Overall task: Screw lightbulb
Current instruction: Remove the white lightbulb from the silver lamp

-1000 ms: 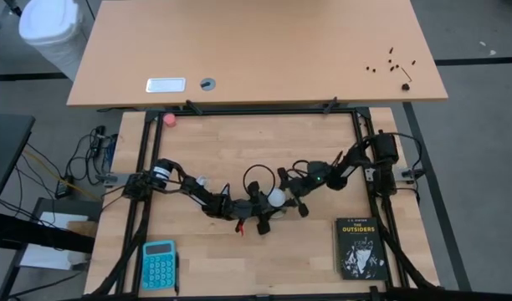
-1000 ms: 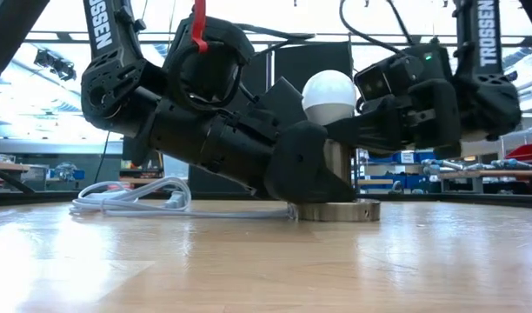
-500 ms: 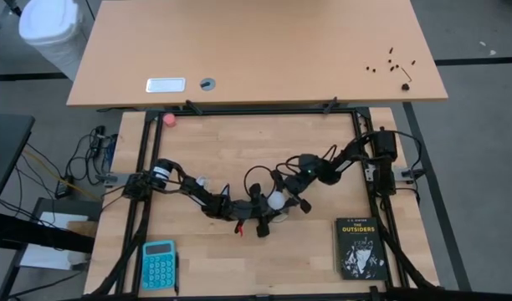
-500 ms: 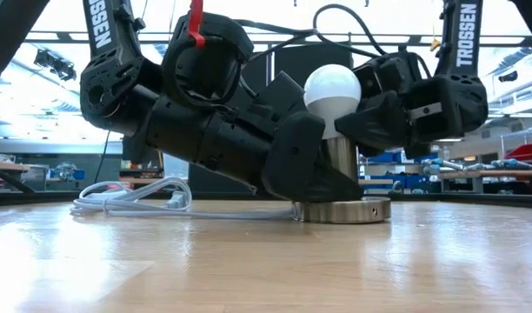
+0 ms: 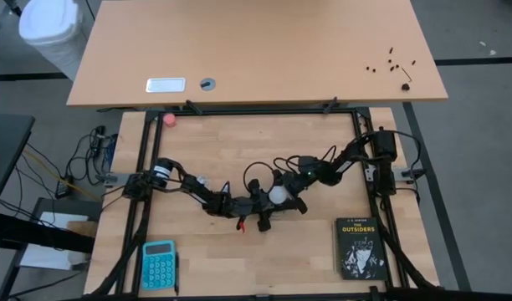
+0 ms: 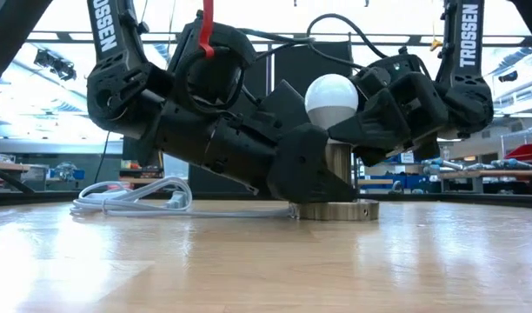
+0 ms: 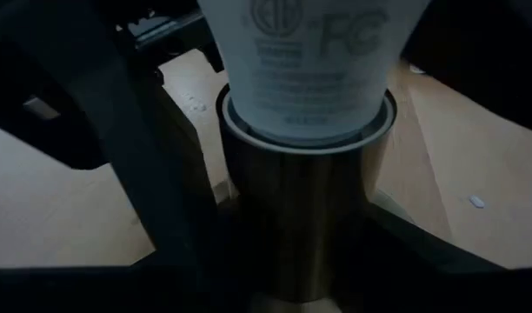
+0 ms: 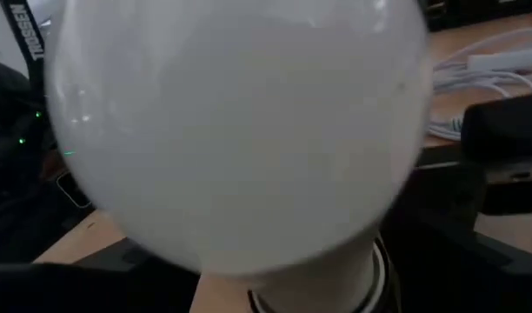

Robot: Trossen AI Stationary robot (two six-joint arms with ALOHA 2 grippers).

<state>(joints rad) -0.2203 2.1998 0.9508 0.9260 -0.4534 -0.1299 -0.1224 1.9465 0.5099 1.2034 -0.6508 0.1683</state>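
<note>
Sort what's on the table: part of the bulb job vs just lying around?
In the job: lightbulb, seated in the metal socket; white cord; left gripper at the socket; right gripper at the bulb.

Lying about: calculator, book, pink ball.

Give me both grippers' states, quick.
Left gripper: fingers closed around the metal socket under the lightbulb.
Right gripper: at the lightbulb; cannot tell whether it grips.

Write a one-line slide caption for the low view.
Lightbulb seated upright in a metal socket on the table, the left gripper bracing the socket and the right gripper beside the bulb.
</note>
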